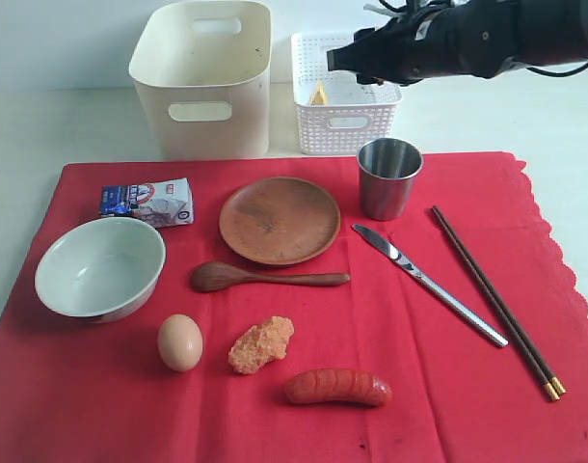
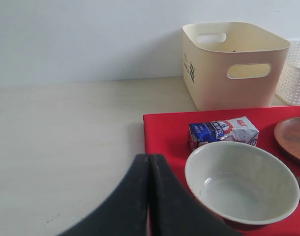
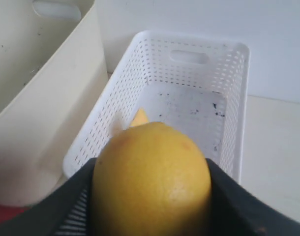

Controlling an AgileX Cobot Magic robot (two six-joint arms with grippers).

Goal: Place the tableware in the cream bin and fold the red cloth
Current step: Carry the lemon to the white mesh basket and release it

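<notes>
Red cloth (image 1: 419, 386) cropped below; gripped lemon (image 3: 152, 172) partly hides right end effector (image 3: 151, 209).

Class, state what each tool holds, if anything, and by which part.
Right tool clamps the lemon by its two sides; left tool holds nothing.

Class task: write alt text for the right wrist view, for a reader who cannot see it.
A yellow lemon fills the foreground, clamped between the dark fingers of the right gripper. Beyond it sits a white lattice basket holding a small yellow wedge, with the cream bin beside it.
</notes>
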